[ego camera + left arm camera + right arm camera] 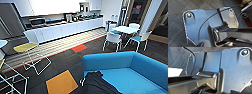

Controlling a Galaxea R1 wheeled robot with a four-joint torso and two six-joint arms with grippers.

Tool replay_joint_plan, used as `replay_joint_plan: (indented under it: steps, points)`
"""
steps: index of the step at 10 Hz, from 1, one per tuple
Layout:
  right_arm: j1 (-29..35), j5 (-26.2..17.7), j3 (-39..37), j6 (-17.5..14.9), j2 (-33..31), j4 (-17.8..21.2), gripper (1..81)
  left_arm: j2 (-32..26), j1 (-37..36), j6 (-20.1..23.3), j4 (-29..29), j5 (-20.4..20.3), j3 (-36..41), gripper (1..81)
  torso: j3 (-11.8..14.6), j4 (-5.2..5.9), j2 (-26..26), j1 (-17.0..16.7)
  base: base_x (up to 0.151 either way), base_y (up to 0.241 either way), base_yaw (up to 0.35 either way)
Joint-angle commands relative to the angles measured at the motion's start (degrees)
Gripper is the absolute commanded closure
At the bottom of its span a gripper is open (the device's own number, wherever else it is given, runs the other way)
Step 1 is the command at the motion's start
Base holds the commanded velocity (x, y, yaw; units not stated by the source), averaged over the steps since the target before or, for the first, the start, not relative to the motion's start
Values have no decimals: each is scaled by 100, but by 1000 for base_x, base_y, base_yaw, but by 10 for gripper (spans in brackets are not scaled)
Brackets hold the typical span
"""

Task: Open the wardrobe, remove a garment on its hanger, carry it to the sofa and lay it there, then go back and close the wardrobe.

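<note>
Dark carpet; crumpled black garment [96, 85] on smooth blue sofa [130, 75].

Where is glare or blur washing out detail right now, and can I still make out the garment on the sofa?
Head view: the upper cabinets are blown out to white and everything is soft, yet the black garment reads clearly against the blue sofa. Left wrist view: bright highlights on the robot's plate. Right wrist view: a blown-out white patch at one edge, too washed out to identify.

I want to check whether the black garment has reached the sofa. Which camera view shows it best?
The head view: the garment lies dark on the blue sofa seat's near end. The wrist views show robot hardware and grey floor, nothing I can identify as the garment.
</note>
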Motion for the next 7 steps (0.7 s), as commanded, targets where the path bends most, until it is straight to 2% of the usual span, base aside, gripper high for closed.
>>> replay_joint_plan:
  steps: [1, 7]
  points:
    - [96, -272, 29, -19, 83, -19, 10, -1, -239, 18, 31, 312, -89, 10, 0, 0, 0, 0, 0, 0, 292]
    - [105, -289, 29, -19, 92, -19, 10, 193, -239, 18, 5, 285, -370, 10, 0, 0, 0, -2, 0, 0, 299]
